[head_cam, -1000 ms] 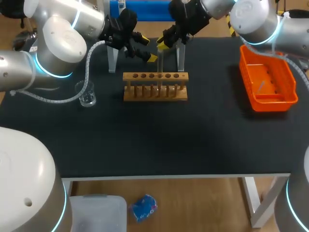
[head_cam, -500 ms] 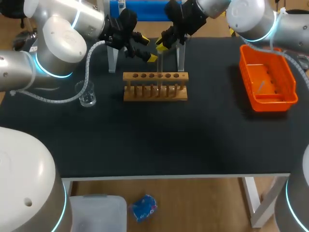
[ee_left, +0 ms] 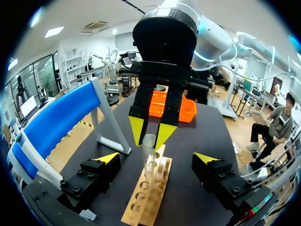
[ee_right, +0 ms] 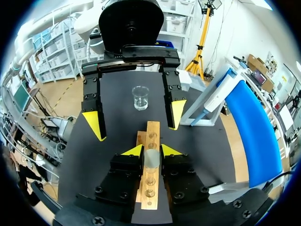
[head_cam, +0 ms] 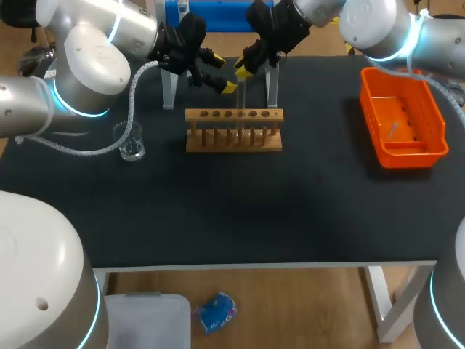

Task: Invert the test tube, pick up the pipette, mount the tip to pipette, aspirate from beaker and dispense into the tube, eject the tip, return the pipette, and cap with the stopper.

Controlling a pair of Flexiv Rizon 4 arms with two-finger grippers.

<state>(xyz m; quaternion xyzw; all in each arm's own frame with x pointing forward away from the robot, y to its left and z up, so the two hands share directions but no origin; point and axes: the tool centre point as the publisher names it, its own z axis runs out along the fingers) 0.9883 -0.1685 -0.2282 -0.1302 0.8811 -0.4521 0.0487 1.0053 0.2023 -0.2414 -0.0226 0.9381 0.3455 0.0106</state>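
The table (head_cam: 218,218) is showing a broad run of dark top between its near edge and the wooden rack (head_cam: 233,131). The rack is standing well back from that edge, toward 12 o'clock of the table's middle. At 9 o'clock of the rack the beaker (head_cam: 131,142) is sitting well in from the left edge, with a gap between the two. At 3 o'clock the orange bin (head_cam: 410,154) is lying close to the right edge, well apart from the rack.

Over the rack's far side the right gripper (head_cam: 243,67) is pinching the test tube (head_cam: 241,94) near its upper end. Its fingers are standing narrow, with both yellow tips on the glass, and the tube is hanging upright with its open mouth up. The left gripper (head_cam: 221,73) is hovering just beside, at 10 o'clock of the tube. Its fingers (ee_left: 108,159) are spread wide on either side of the tube and touching nothing. Behind both grippers, along the far edge, a blue-and-white stand (head_cam: 169,91) is planting its pale legs at 11 and 1 o'clock of the rack, near both grippers.

The tube's lower end is meeting the rack's row of holes, and I cannot tell whether it is seated in one. The glass is showing only faintly from above, and the right gripper's body is covering its mouth there. The stand's upper part is being cut off at the far edge.
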